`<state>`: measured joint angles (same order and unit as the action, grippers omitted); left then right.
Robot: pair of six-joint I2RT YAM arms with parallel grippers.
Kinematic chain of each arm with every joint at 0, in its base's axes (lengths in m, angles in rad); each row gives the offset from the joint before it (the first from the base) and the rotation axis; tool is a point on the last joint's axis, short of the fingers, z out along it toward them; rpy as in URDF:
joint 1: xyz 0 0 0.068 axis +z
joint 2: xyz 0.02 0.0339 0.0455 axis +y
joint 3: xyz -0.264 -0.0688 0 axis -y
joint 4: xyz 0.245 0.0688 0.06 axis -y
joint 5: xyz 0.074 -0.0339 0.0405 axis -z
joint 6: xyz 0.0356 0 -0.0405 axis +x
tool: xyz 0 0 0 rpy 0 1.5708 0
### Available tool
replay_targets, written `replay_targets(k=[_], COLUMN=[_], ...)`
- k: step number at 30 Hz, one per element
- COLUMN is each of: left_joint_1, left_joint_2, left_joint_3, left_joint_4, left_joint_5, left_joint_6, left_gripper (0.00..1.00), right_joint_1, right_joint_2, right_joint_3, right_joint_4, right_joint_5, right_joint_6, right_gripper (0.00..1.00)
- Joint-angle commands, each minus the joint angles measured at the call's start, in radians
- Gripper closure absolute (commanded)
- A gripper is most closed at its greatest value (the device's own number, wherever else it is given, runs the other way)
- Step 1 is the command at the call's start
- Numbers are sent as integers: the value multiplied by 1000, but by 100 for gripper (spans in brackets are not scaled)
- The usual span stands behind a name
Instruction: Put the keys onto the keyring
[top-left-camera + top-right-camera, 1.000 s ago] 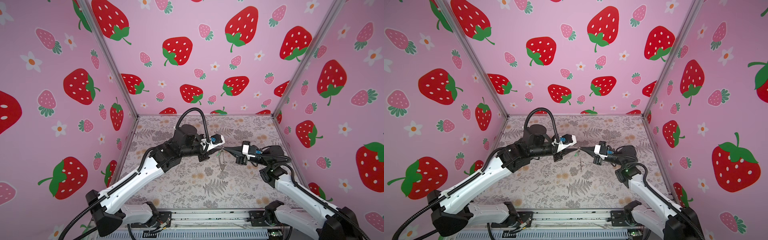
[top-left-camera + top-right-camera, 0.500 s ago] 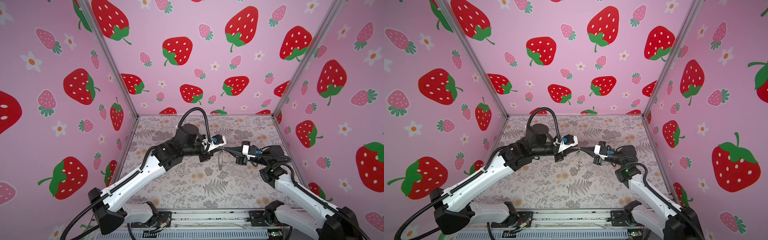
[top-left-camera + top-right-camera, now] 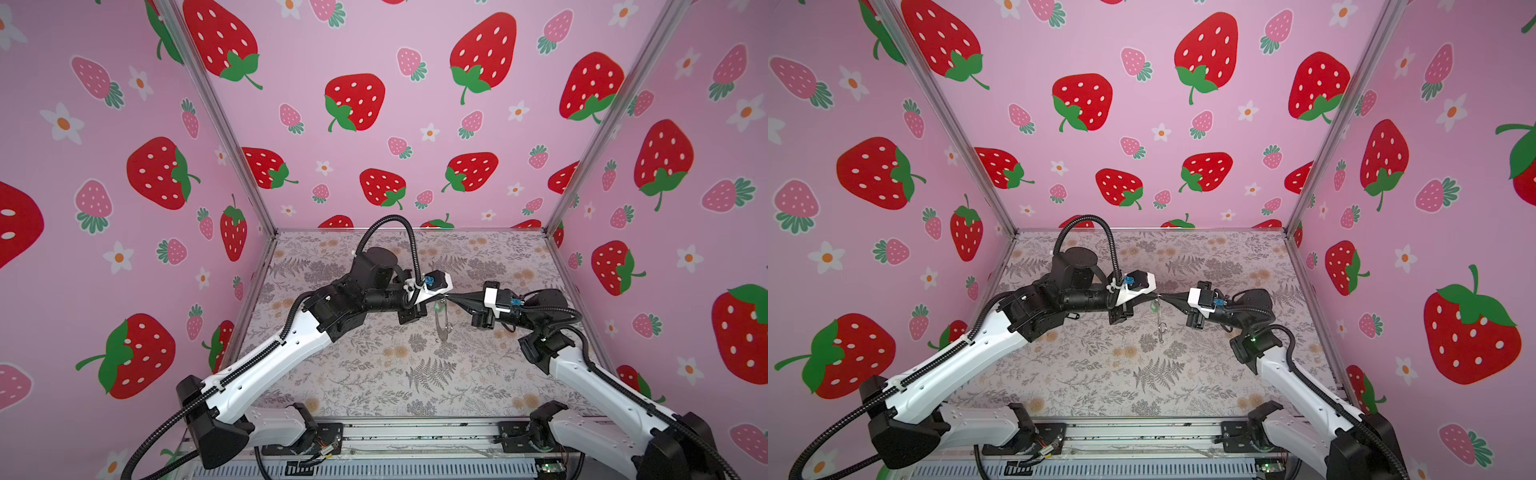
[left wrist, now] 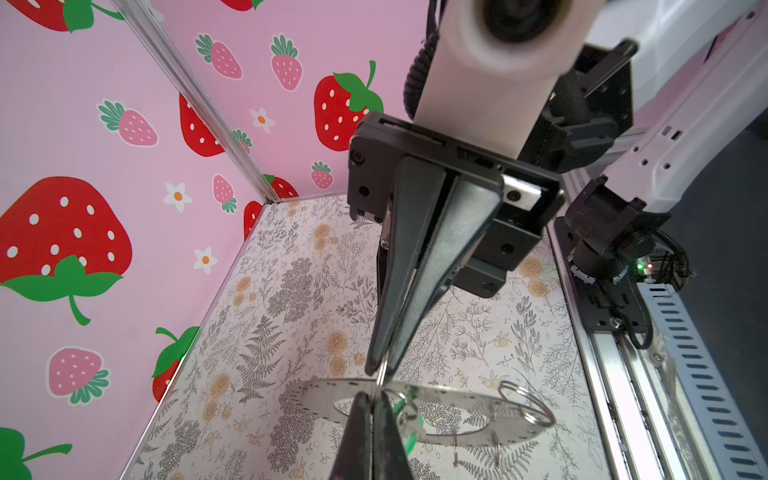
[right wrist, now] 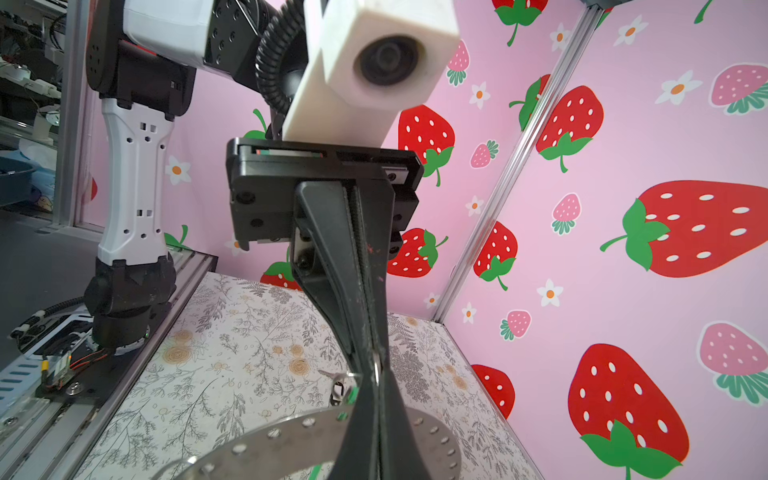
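Left gripper (image 5: 370,358): jaws fully together, pinching a thin wire loop (image 5: 376,370) of the keyring (image 5: 270,436), held up over the middle of the table (image 3: 374,374). Right gripper (image 4: 382,362): jaws nearly together, tip to tip against the left ones, on that same loop. Only a hairline slit between the pads, so cannot tell whether gripping or merely touching

Keyring hanging below the two tips, off the table, edge-on and thin as a line in the top right view, a narrow oval in the top left one; flat plate with edge holes plain in both wrist views

Green key (image 5: 352,395) dangling just beside the tips, above the plate. Black-rimmed key (image 5: 337,390) with pale centre right next to it, made out only in the right wrist view. Cannot tell which loop either key sits on

Near part of the plate cut off by the picture edge in the right wrist view; middle covered by each camera's own jaws. Green key (image 3: 437,306) only a speck in the top views, black-rimmed one too small to find there
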<state>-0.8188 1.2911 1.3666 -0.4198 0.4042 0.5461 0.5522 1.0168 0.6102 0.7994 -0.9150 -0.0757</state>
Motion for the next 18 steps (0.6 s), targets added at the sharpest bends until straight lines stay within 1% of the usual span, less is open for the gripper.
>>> replay_targets(k=[1, 3, 6, 9, 11, 14, 18], left_joint_1=[-1, 0, 0, -1, -3, -8, -23], left_joint_2=[22, 49, 103, 147, 166, 193, 245], left_joint_3=[90, 144, 245, 334, 377, 443, 550], left_joint_4=[-65, -139, -269, -358, -387, -444, -545], left_joint_5=[5, -68, -158, -193, -204, -228, -248], left_joint_6=[19, 17, 23, 10, -10, -27, -35], left_gripper=[100, 100, 100, 100, 100, 100, 100], right_joint_1=[3, 3, 3, 3, 5, 6, 18], right_joint_2=[-30, -57, -80, -87, -92, -86, -65], right_joint_3=[54, 60, 104, 143, 145, 160, 177], right_joint_4=[-104, -166, -311, -422, -435, -465, -485], right_joint_5=[67, 121, 174, 199, 215, 207, 198], right_joint_6=[-90, -165, -295, -389, -411, -440, -459], right_gripper=[75, 73, 73, 79, 79, 82, 82])
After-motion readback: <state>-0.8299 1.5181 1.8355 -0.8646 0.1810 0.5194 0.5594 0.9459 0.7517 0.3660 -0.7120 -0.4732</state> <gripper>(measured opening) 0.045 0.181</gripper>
